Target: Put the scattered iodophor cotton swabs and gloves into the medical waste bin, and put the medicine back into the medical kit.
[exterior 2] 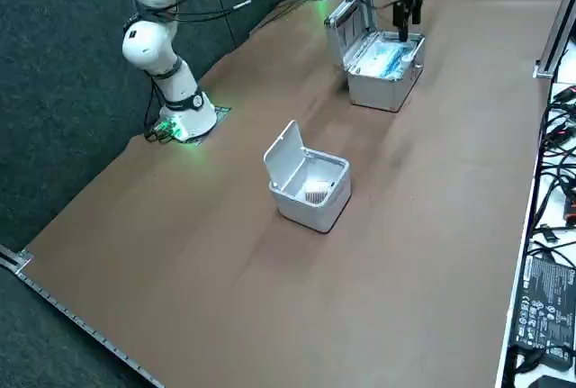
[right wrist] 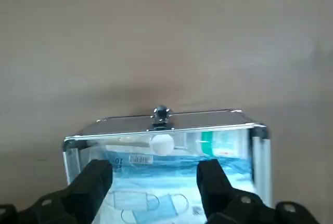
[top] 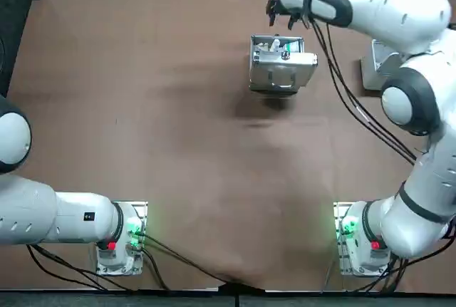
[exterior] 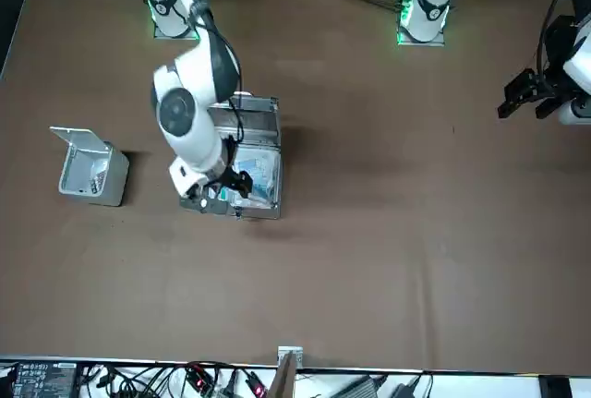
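A brown surface (top: 142,122) seen from overhead, bare of any loose swabs, gloves or medicine. By the look of it, the task is almost finished, with nothing left lying out to collect.

In the side view, the small grey medical waste bin (exterior 2: 304,210) sits mid-frame with its flip lid (exterior 2: 286,159) standing open. A pale bundle (exterior 2: 315,194) rests inside, too small to tell whether it is swabs or gloves.

The aluminium medical kit (exterior 2: 385,93) sits toward the upper right of that view, lid raised.

The right tool (right wrist: 154,174) hangs just above the kit's open compartment. Its two black fingers (right wrist: 96,180) are spread wide apart and grip nothing.

Inside the kit, blue-printed mask packets (right wrist: 156,206) cover the floor. A small white bottle (right wrist: 162,143) lies against the wall below the latch, and a green-and-white box (right wrist: 219,142) lies beside it. These look like the returned medicine, though which item was the stray one cannot be told.

What seems to remain, at most, is drawing the arm clear; both lids are open.
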You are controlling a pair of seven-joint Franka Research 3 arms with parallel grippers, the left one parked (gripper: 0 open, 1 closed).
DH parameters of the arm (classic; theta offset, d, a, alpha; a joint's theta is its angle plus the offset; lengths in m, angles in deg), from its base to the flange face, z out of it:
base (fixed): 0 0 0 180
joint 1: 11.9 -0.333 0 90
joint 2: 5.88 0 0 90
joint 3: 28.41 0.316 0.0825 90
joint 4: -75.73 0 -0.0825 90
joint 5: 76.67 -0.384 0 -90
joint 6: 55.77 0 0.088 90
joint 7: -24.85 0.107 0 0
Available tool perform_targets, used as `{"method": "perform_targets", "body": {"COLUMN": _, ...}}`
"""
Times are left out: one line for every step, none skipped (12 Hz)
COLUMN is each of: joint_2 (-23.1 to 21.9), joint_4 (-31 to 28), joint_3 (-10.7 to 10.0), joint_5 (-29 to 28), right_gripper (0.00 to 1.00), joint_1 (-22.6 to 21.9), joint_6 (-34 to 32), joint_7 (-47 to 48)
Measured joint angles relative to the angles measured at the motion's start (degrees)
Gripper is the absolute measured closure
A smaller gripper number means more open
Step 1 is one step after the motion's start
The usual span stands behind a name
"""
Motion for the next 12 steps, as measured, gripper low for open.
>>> {"method": "perform_targets", "body": {"joint_2": -1.53, "joint_4": 0.06, "joint_3": -0.12, "joint_5": 0.00, "right_gripper": 0.00, "joint_1": 0.57, "joint_6": -1.01, "joint_7": -0.20}}
{"method": "perform_targets", "body": {"joint_2": -4.48, "joint_4": 0.14, "joint_3": -0.25, "joint_5": 0.13, "right_gripper": 0.00, "joint_1": 2.34, "joint_6": -3.56, "joint_7": -2.87}}
{"method": "perform_targets", "body": {"joint_2": -5.91, "joint_4": 0.21, "joint_3": -0.36, "joint_5": 0.22, "right_gripper": 0.00, "joint_1": 3.47, "joint_6": -5.27, "joint_7": -5.12}}
{"method": "perform_targets", "body": {"joint_2": -7.35, "joint_4": 0.23, "joint_3": -0.44, "joint_5": 0.32, "right_gripper": 0.00, "joint_1": 4.82, "joint_6": -7.37, "joint_7": -8.11}}
{"method": "perform_targets", "body": {"joint_2": -8.78, "joint_4": 0.31, "joint_3": -0.50, "joint_5": 0.34, "right_gripper": 0.00, "joint_1": 6.41, "joint_6": -9.80, "joint_7": -11.91}}
{"method": "perform_targets", "body": {"joint_2": -10.30, "joint_4": 0.33, "joint_3": -0.60, "joint_5": 0.35, "right_gripper": 0.00, "joint_1": 8.10, "joint_6": -12.48, "joint_7": -15.72}}
{"method": "perform_targets", "body": {"joint_2": -11.78, "joint_4": 0.38, "joint_3": -0.68, "joint_5": 0.36, "right_gripper": 0.00, "joint_1": 9.87, "joint_6": -15.08, "joint_7": -19.01}}
{"method": "perform_targets", "body": {"joint_2": -13.25, "joint_4": 0.39, "joint_3": -0.72, "joint_5": 0.37, "right_gripper": 0.00, "joint_1": 11.74, "joint_6": -17.28, "joint_7": -21.83}}
{"method": "perform_targets", "body": {"joint_2": -14.72, "joint_4": 0.45, "joint_3": -0.77, "joint_5": 0.37, "right_gripper": 0.00, "joint_1": 13.77, "joint_6": -19.40, "joint_7": -24.26}}
{"method": "perform_targets", "body": {"joint_2": -16.04, "joint_4": 0.46, "joint_3": -0.80, "joint_5": 0.37, "right_gripper": 0.00, "joint_1": 15.70, "joint_6": -21.50, "joint_7": -26.22}}
{"method": "perform_targets", "body": {"joint_2": -17.23, "joint_4": 0.45, "joint_3": -0.83, "joint_5": 0.38, "right_gripper": 0.00, "joint_1": 17.55, "joint_6": -23.29, "joint_7": -28.06}}
{"method": "perform_targets", "body": {"joint_2": -18.25, "joint_4": 0.44, "joint_3": -0.85, "joint_5": 0.38, "right_gripper": 0.00, "joint_1": 19.21, "joint_6": -24.53, "joint_7": -29.29}}
